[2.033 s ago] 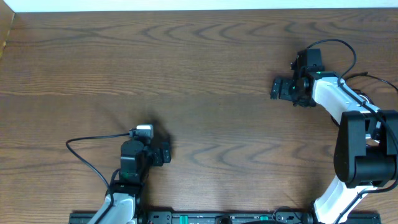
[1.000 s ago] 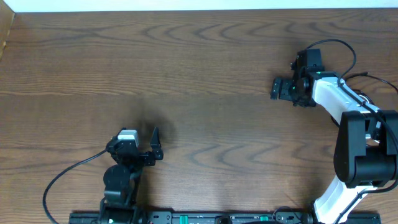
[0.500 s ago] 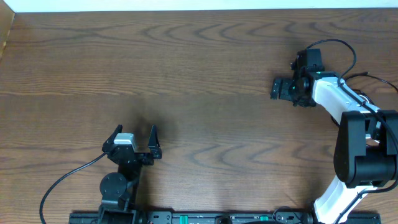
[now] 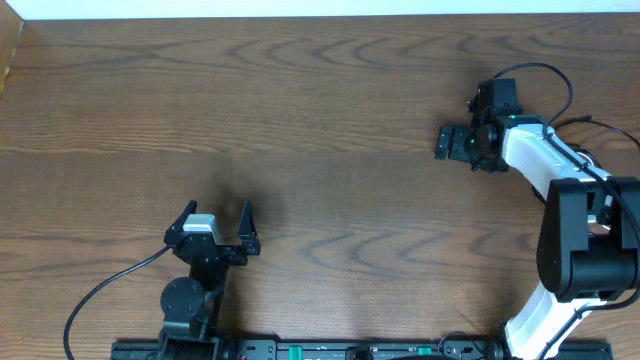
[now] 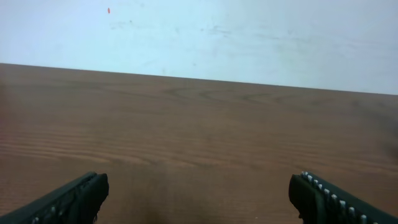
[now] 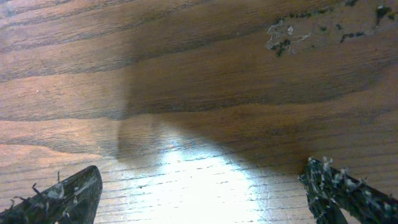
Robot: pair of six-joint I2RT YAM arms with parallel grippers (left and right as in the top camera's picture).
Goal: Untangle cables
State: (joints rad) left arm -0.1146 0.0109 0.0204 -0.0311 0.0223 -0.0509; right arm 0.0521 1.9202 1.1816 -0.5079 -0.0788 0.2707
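Black cables show at both arms in the overhead view. My left gripper (image 4: 216, 212) sits near the table's front left, open, jaws wide apart and empty. In the left wrist view the left gripper (image 5: 198, 186) frames only bare wood, with a pale wall beyond. My right gripper (image 4: 441, 142) is at the far right of the table. In the right wrist view the right gripper (image 6: 202, 180) is open and empty just above bare wood.
The left arm's own thick black wire (image 4: 100, 290) loops over the table at the front left. The right arm's base (image 4: 585, 250) stands at the front edge, right of centre. A scuffed patch (image 6: 292, 31) marks the wood. A black rail (image 4: 300, 350) runs along the front edge.
The left arm has risen and tilted its gripper up, and its jaws have stayed wide open; it has been still for the last half second. The right arm has not moved.
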